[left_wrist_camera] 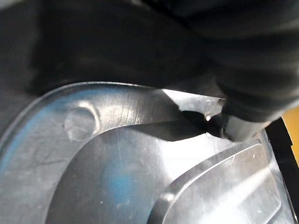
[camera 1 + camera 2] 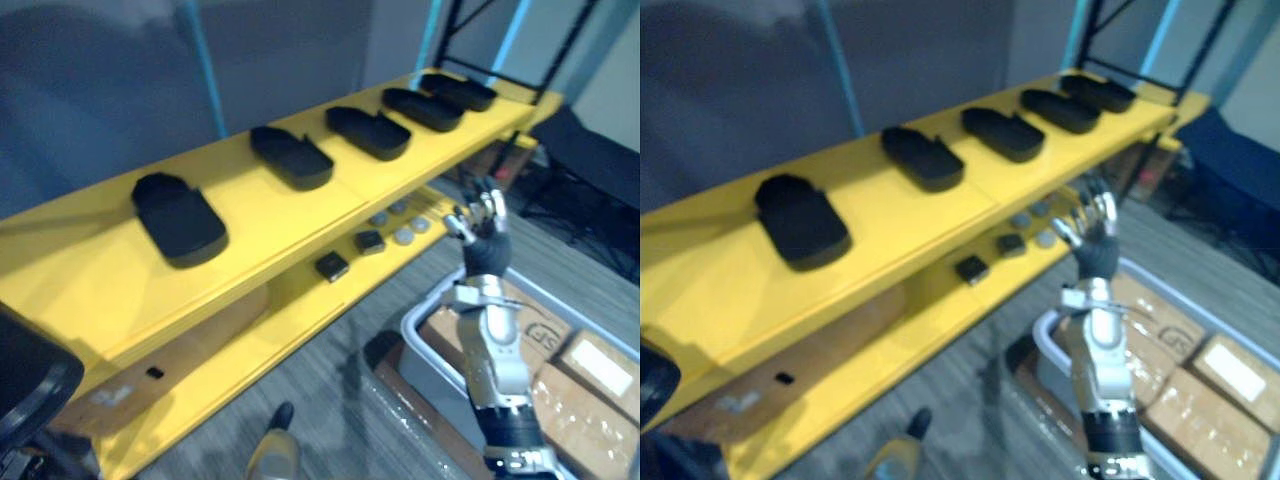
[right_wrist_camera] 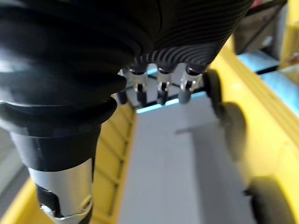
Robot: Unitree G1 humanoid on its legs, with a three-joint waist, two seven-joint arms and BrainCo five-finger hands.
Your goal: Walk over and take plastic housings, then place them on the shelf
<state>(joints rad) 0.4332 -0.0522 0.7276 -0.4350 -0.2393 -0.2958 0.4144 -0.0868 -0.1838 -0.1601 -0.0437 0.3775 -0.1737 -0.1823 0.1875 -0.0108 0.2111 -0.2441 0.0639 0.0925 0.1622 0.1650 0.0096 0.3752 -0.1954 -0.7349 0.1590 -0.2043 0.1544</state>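
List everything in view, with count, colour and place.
shelf: one, yellow, two boards, running across the view
plastic housings: five, black, in a row on the upper board
small blocks: two, dark, on the lower board
round discs: several, grey, on the lower board beside the blocks
bin: one, grey, on the floor before the shelf
cardboard boxes: several, brown, inside the bin
right hand: raised before the shelf, fingers spread open, holding nothing
left hand: dark cover close against a glossy grey surface
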